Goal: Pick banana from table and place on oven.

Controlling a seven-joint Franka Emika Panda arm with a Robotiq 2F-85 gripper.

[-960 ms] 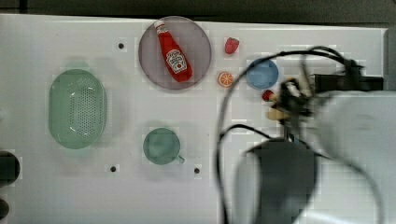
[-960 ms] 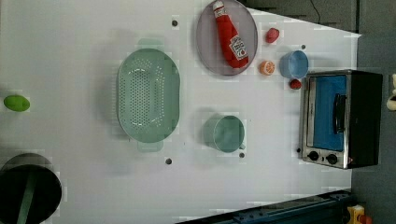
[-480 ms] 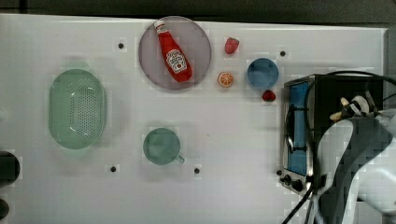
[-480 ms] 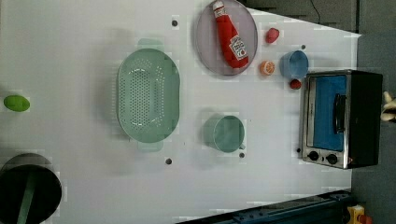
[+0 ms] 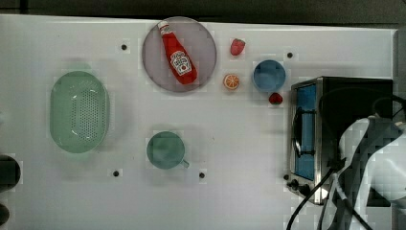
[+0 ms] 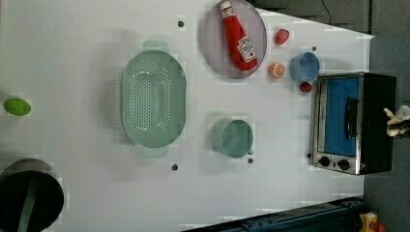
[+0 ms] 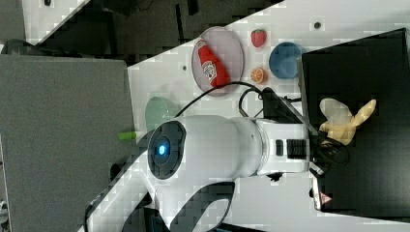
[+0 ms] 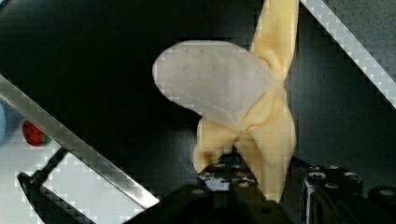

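The banana [image 7: 345, 121] is a pale yellow fruit with splayed peel flaps and a whitish flesh end. It hangs over the middle of the oven's [image 7: 372, 72] black top. My gripper [image 7: 333, 133] is shut on its lower peel end, seen close up in the wrist view as banana [image 8: 252, 107] rising from between the gripper [image 8: 261, 182] fingers. In the left view the banana [image 6: 399, 121] shows just past the right side of the oven [image 6: 338, 121]. In the top view my white arm [image 5: 378, 163] covers part of the oven [image 5: 349, 96]. The table [image 5: 239, 191] is white.
On the table sit a green colander [image 5: 79, 111], a teal mug [image 5: 165, 149], a grey plate with a ketchup bottle [image 5: 178, 52], an orange slice [image 5: 231, 81], a blue bowl [image 5: 269, 75] and two strawberries [image 5: 237, 46]. A green fruit [image 6: 17, 106] lies in the left view's left.
My arm has swung from beside the blue bowl toward the top view's right, carrying the banana over the oven's top. Nothing else moved.
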